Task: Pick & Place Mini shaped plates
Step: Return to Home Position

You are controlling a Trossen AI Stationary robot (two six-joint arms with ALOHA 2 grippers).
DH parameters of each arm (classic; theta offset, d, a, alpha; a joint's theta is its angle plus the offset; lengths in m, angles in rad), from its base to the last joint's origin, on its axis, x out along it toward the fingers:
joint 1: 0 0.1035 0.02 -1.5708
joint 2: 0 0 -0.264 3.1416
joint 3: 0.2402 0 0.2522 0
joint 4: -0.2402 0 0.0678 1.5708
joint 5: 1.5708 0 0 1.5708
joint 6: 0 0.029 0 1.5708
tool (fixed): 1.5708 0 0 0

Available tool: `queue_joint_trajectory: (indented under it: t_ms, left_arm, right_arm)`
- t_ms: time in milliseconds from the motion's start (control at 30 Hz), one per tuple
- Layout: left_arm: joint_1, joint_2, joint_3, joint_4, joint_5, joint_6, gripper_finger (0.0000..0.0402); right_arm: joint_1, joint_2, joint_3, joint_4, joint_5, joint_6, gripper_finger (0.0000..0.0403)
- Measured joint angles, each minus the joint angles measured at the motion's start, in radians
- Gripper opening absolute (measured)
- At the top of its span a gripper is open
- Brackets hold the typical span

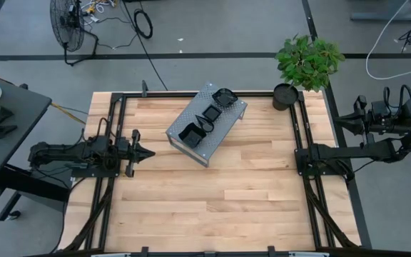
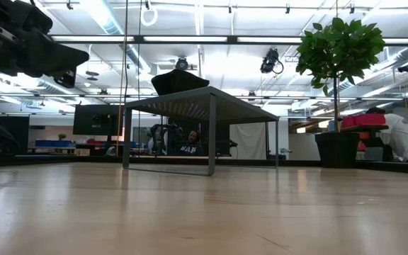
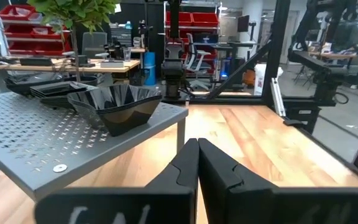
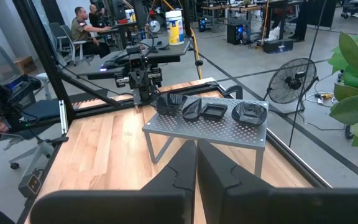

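- No words, labels or brand names can be read on anything.
- No numbers or signs can be made out either.

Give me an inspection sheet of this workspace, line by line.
Surface: wooden table, grey perforated shelf standing on it.
Job's things: black plates in four spots atop the shelf.
Clutter: potted plant at a far table corner.
Grippers: left gripper shut, empty, over the left edge; right gripper shut, empty, by the right edge.
Cables: cable loops on the floor beyond the table.
Surroundings: floor fan; people seated at desks.
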Motion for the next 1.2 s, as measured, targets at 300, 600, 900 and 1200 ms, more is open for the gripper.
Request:
queue_joint_trajectory:
  t_ms: [300,600,900,1200]
  left_arm:
    - [0.0,0.0,-0.001,0.036,0.038,-0.005,0.0022]
    - [0.0,0.0,-0.001,0.063,0.043,-0.005,0.0021]
    - [0.0,0.0,-0.001,0.068,0.041,-0.005,0.0023]
    - [0.0,0.0,-0.001,0.07,0.04,-0.005,0.0023]
  right_arm:
    - [0.0,0.0,0.0,0.0,0.0,0.0,0.002]
    - [0.0,0.0,0.0,0.0,0.0,0.0,0.002]
    - [0.0,0.0,0.0,0.0,0.0,0.0,0.002]
    - [0.0,0.0,0.0,0.0,0.0,0.0,0.002]
